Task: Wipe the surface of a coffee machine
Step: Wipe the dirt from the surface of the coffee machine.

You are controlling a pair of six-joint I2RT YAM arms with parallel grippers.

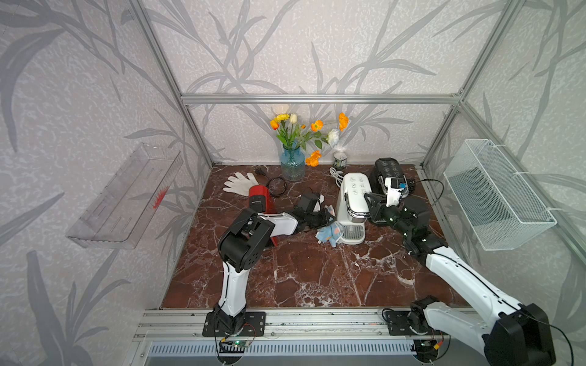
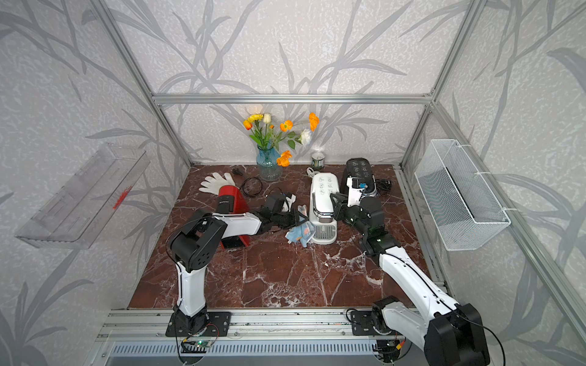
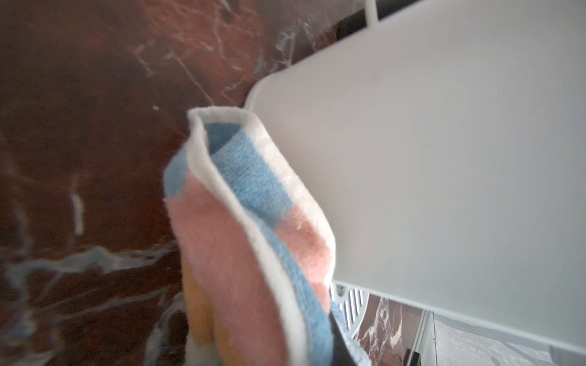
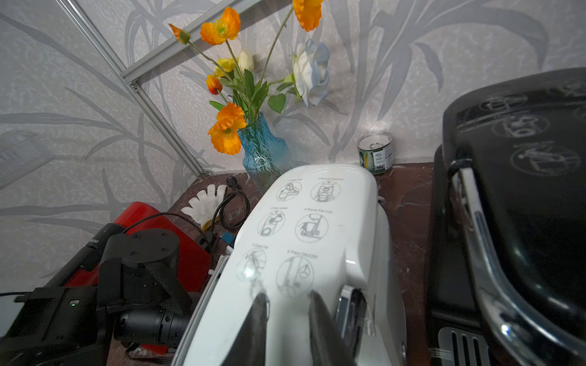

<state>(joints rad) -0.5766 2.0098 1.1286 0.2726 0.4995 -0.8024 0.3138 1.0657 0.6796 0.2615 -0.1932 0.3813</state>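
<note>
Cloth work is on the left flank of the white plastic coffee machine with a chrome handle (image 1: 353,196), which stands right of centre on the dark red marble table (image 1: 301,275), its drip tray facing the near edge. The left arm (image 1: 279,223) reaches across from the near left. The left jaws are clamped shut on a bunched pastel terry cloth in blue, pink and yellow with a white hem (image 1: 329,234). In the left wrist view a folded edge of that cloth lies against the machine's smooth white side panel (image 3: 444,158), low down by the tray grille. Holding it bunched, I judge, gives a padded face to rub with and spares the plastic the hard jaws. The right arm (image 1: 459,275) comes in from the other side, between the white machine and the black coffee machine (image 1: 388,172) to its right. The right jaws stand a little apart, tips at the printed top of the white body (whether they pinch anything there I cannot tell). That placing looks meant to brace the machine, so a sideways push from the cloth does not slide it. A red coffee machine (image 1: 260,199), a white glove (image 1: 239,183) and a blue glass vase of flowers (image 1: 292,166) sit further left, clear of the stroke.
</note>
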